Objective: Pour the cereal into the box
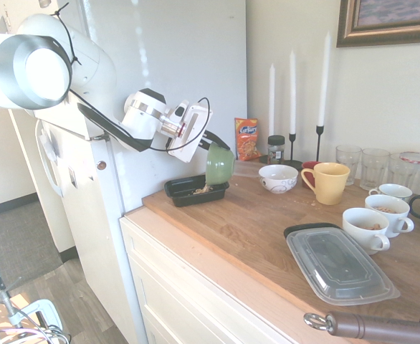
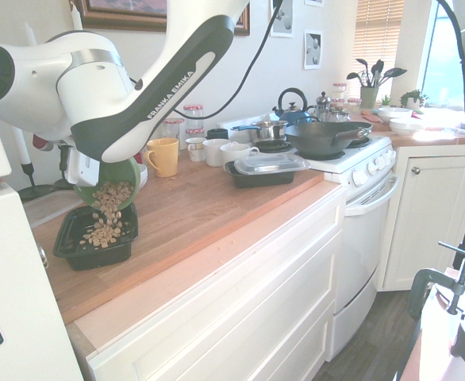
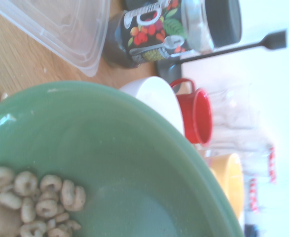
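Note:
My gripper [image 1: 211, 140] is shut on the rim of a green bowl [image 1: 219, 165], which is tipped steeply over the box [image 1: 175, 189], a shallow black tray at the counter's far left corner. In the second exterior view the cereal [image 2: 109, 202] spills in a stream of tan rings from the bowl [image 2: 117, 171] into the box [image 2: 72, 255], where a pile lies. Up close, the wrist view shows the bowl's green inside [image 3: 134, 168] with a cluster of cereal [image 3: 41, 197] still in it.
A white patterned bowl [image 1: 278, 178], a yellow mug [image 1: 328, 183] and white cups [image 1: 366, 229] stand to the right. A container with a clear lid [image 1: 339, 265] sits near the front edge. Candles, glasses and an orange packet [image 1: 246, 138] line the wall. A fridge [image 1: 74, 186] flanks the counter.

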### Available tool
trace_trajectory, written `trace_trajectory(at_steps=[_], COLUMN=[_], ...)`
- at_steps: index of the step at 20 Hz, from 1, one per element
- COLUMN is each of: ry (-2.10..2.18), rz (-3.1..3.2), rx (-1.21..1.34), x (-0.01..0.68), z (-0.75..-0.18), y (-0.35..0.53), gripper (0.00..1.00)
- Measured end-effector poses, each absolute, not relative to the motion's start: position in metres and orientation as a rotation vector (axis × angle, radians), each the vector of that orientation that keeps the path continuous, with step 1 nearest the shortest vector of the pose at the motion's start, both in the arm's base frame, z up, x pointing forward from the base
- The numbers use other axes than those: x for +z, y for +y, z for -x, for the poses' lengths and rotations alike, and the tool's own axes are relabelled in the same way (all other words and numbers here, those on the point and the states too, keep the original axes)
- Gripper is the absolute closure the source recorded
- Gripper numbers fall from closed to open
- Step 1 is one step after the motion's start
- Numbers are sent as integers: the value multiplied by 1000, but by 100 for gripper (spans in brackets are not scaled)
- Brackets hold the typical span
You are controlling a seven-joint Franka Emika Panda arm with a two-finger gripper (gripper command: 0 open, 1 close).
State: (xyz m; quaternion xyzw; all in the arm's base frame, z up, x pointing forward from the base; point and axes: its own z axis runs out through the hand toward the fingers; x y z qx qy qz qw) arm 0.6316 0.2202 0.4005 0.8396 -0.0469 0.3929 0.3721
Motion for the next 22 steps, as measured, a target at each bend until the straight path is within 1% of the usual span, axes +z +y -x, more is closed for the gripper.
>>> trace_trajectory(at_steps=[6,12,22], ry=[-44,-4,74], rz=[-2059,-2035,-1995], rx=[1049,1128,1165], x=[388,380,369], z=[-620,-623,-622], y=[226,221,221], gripper=[100,100,100])
